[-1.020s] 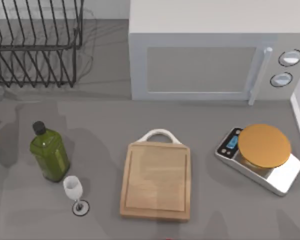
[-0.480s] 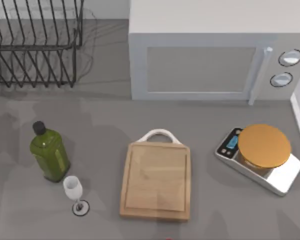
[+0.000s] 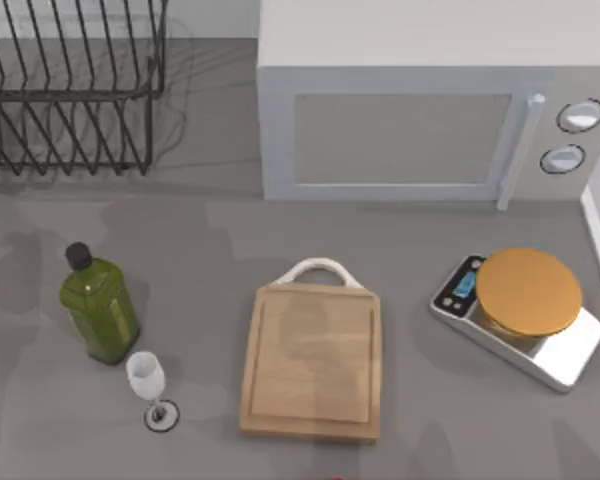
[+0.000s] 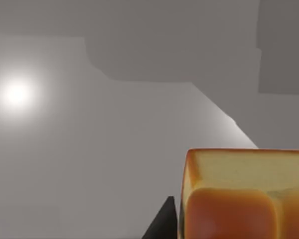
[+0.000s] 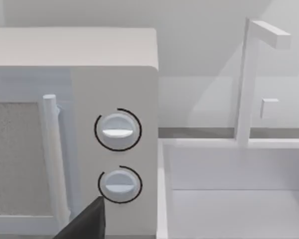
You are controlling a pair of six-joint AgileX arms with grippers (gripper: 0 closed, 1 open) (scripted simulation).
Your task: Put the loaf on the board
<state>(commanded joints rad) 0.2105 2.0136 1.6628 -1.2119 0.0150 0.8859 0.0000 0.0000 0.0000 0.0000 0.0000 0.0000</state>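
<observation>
The left gripper point(image 4: 177, 226) shows as one dark fingertip hard against the side of the loaf point(image 4: 239, 199), an orange-golden block that looks clamped in it and carried in the air, off the worktop point(image 3: 210, 250). The board point(image 3: 312, 362) lies bare, with the microwave point(image 3: 430, 100) behind it, the scale point(image 3: 520, 315) to its right, and the olive bottle point(image 3: 100, 305) and wine glass point(image 3: 148, 385) to its left. I judge this the carry step: next, bring the loaf over the board's middle, lower, release. Whether the right gripper point(image 5: 87, 221), near the microwave's dials, is apart or together I cannot tell. No writing can be read.
</observation>
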